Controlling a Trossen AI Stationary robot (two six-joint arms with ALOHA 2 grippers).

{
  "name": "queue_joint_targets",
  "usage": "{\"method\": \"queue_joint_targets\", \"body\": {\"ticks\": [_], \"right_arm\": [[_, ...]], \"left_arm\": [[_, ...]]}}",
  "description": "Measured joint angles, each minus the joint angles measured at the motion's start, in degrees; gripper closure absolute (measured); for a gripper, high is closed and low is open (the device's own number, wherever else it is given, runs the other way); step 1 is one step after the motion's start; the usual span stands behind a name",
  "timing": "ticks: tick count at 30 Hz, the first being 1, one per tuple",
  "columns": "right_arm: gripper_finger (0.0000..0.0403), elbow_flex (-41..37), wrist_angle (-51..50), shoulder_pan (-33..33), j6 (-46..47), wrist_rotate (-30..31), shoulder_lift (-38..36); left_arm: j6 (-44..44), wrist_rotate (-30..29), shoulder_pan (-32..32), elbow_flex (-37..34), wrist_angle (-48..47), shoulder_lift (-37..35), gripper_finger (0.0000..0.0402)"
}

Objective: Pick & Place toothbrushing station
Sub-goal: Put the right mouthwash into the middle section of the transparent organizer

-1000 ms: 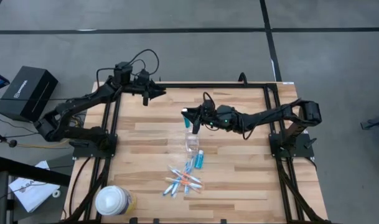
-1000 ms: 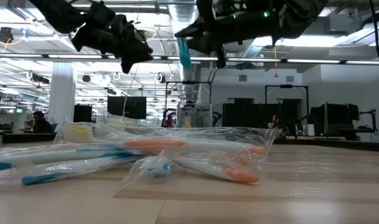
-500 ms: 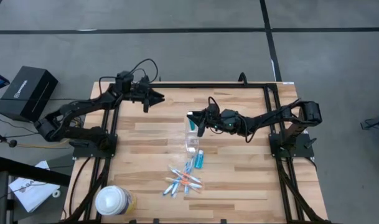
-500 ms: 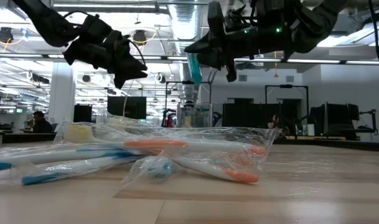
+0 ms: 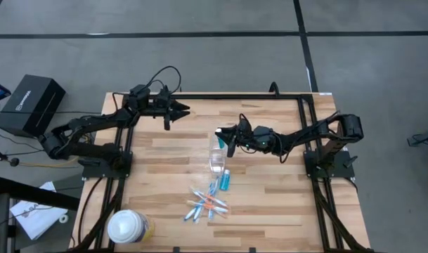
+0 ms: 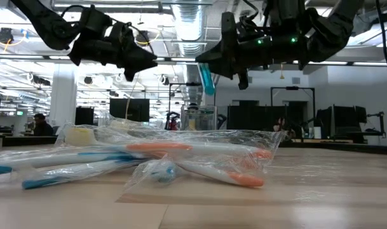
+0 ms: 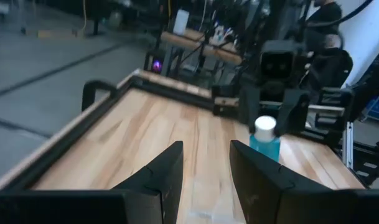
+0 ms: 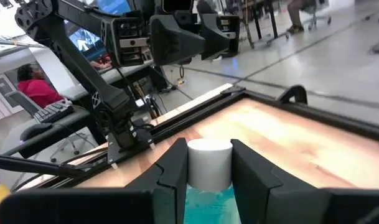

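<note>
Blue tube (image 8: 208, 180) is pinched in the right gripper (image 5: 221, 135) mid-frame over the clear cup (image 5: 216, 160), while the left gripper (image 5: 180, 109), upper left, is held spread.

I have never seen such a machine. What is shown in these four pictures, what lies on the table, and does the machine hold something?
These are two dark robot arms at a wooden table, each ending in a two-finger gripper. One picture looks straight down, one looks level across the table top, and two come from cameras on the arms' wrists.

On the table lie wrapped toothbrushes in blue, white and orange, a small blue tube and a clear plastic cup. A large white-topped container stands near one corner.

The right gripper hangs above the cup and is closed on a second blue tube with a white cap. The left gripper hangs over the far side of the table, fingers apart, holding nothing.
</note>
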Motion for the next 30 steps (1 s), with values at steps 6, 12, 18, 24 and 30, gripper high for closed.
{"method": "queue_joint_targets", "body": {"ticks": [6,12,18,24,30], "right_arm": [[0.032,-1.27,3.65,-0.55,-4.65,-0.01,0.0],[0.032,-1.27,3.69,-0.54,-8.98,-0.23,0.02],[0.032,-1.25,4.88,-0.61,-10.54,-0.68,0.04],[0.032,-1.02,16.44,0.04,-8.81,-2.07,9.28],[0.032,-0.15,28.43,-0.02,-7.66,-2.02,18.0]], "left_arm": [[0.93,-2.07,-2.73,0.01,3.88,0.0,0.0276],[6.17,-5.36,-5.34,0.0,4.69,0.0,0.0276],[7.58,-6.26,-5.59,-0.25,5.99,0.0,0.0276],[5.04,-7.48,-6.15,-5.66,12.53,-0.02,0.0276],[4.09,-7.69,-6.15,-10.04,15.69,-0.02,0.0276]]}}
